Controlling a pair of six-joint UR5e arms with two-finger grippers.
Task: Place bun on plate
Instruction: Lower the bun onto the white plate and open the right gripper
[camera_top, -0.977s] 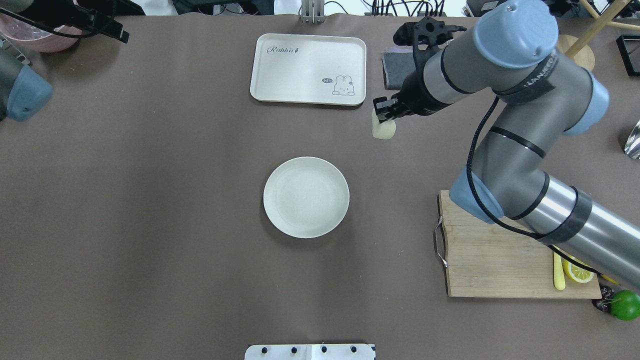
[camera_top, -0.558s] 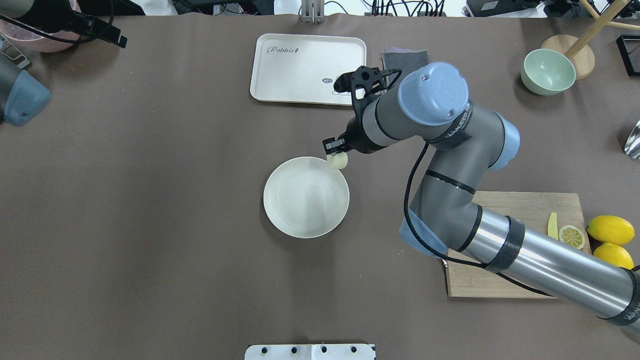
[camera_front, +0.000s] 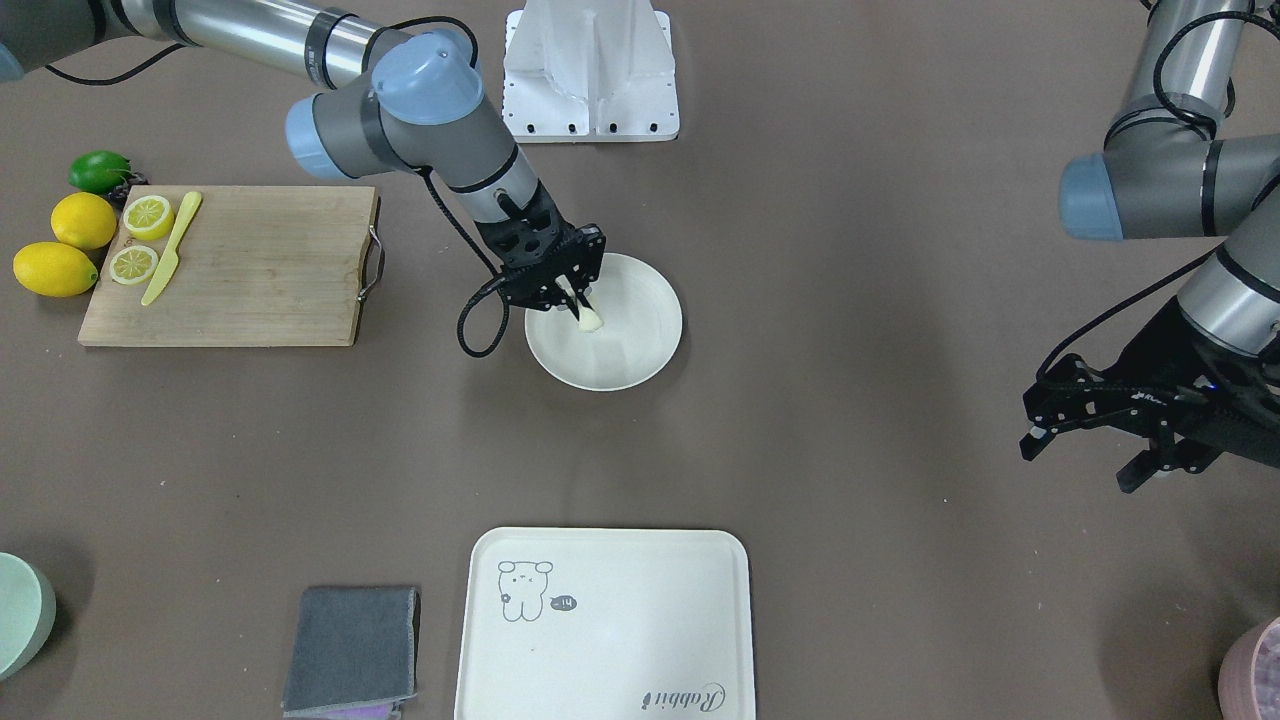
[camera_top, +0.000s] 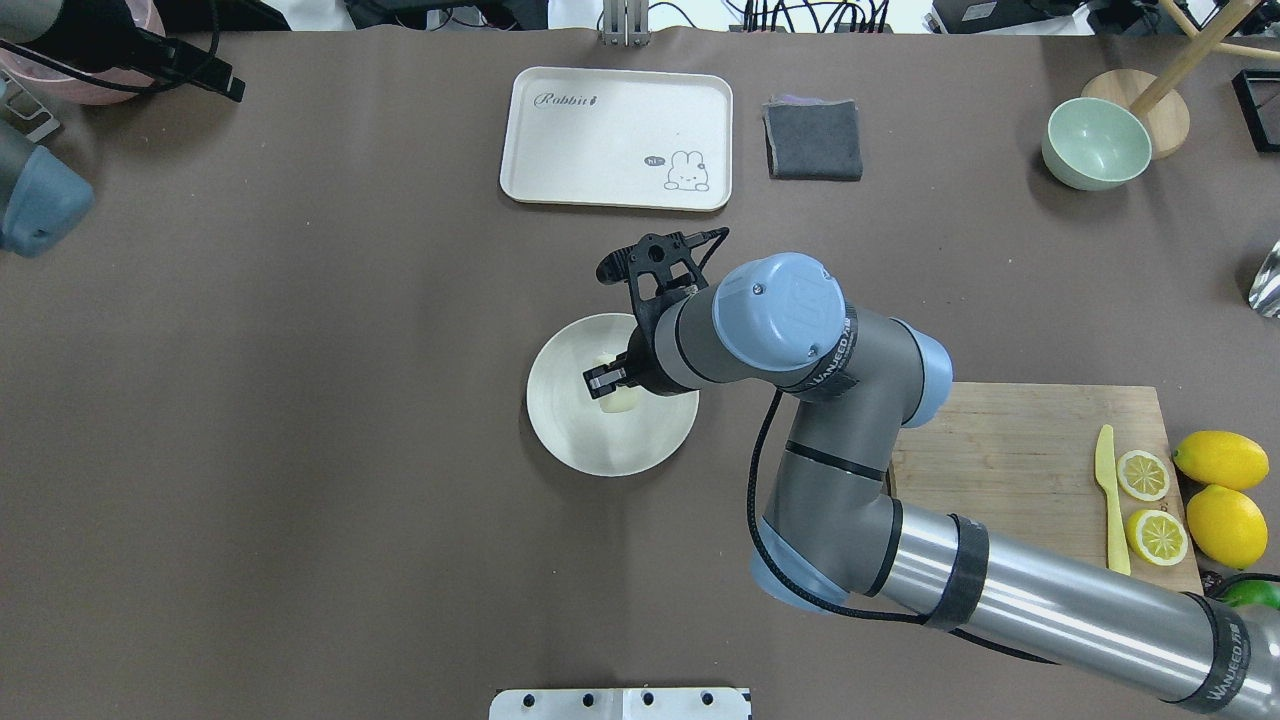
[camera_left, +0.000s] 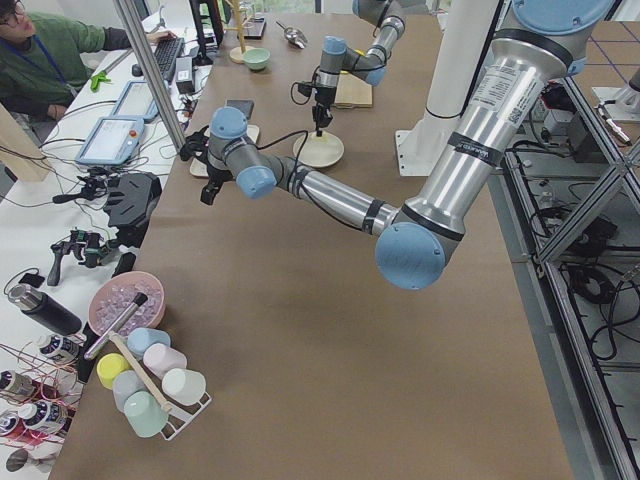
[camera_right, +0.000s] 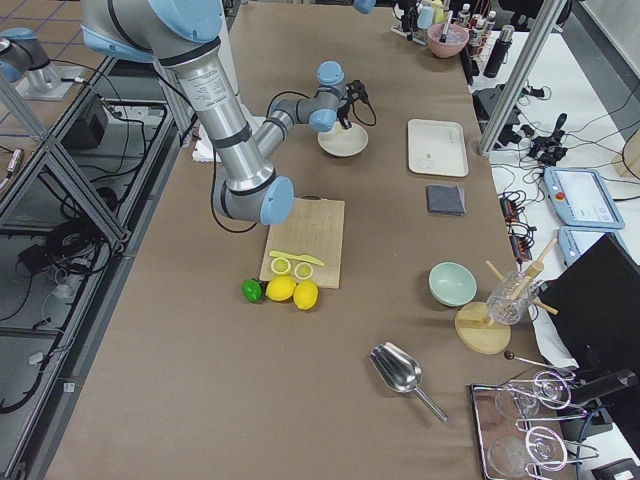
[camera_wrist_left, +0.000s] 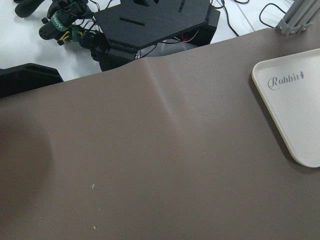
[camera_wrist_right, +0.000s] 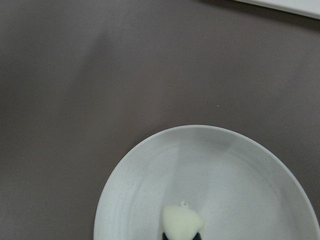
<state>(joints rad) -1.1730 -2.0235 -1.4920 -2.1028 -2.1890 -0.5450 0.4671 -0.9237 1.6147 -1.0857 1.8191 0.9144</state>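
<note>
The round cream-white plate (camera_top: 600, 450) sits mid-table, also seen from the front (camera_front: 640, 350) and by the right wrist camera (camera_wrist_right: 225, 170). My right gripper (camera_top: 606, 384) is shut on the small pale bun (camera_top: 622, 401) and holds it over the plate's inner area, near its middle (camera_front: 590, 320). The right wrist view shows the bun (camera_wrist_right: 181, 222) at the bottom edge against the plate's floor; whether it touches the plate I cannot tell. My left gripper (camera_front: 1085, 455) hovers far off at the table's left side, open and empty.
A rectangular cream tray (camera_top: 615, 135) and a folded grey cloth (camera_top: 812, 138) lie beyond the plate. A green bowl (camera_top: 1095, 143) stands at the far right. The wooden cutting board (camera_top: 1020, 470) at the right carries a knife and lemon slices, with whole lemons (camera_top: 1220, 458) beside it.
My right arm has carried the bun from beside the tray's near right corner, past the plate's rim, to over the plate's middle. The left arm has hardly moved.
</note>
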